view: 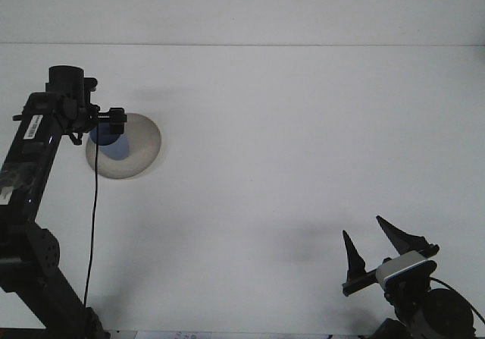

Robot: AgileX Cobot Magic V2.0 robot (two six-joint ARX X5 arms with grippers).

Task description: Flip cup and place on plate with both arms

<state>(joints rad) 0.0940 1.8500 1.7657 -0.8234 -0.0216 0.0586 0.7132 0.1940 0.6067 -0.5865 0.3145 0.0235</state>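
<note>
Cup: on the plate, far left, directly under your left gripper.
Left grip: can't tell.
Right gripper: spread, empty, well apart.

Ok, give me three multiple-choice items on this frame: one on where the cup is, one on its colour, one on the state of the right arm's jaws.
1. Where is the cup?
A. on the plate
B. beside the right gripper
C. at the table's far edge

2. What colour is the cup?
A. red
B. blue
C. yellow

3. How do the right gripper's jaws stand?
A. shut on the cup
B. shut on nothing
C. open, holding nothing

Answers: 1 A, it shows within the plate's outline, by the left gripper. 2 B, a blue patch shows there. 3 C, its two jaws are spread apart over bare table.
</note>
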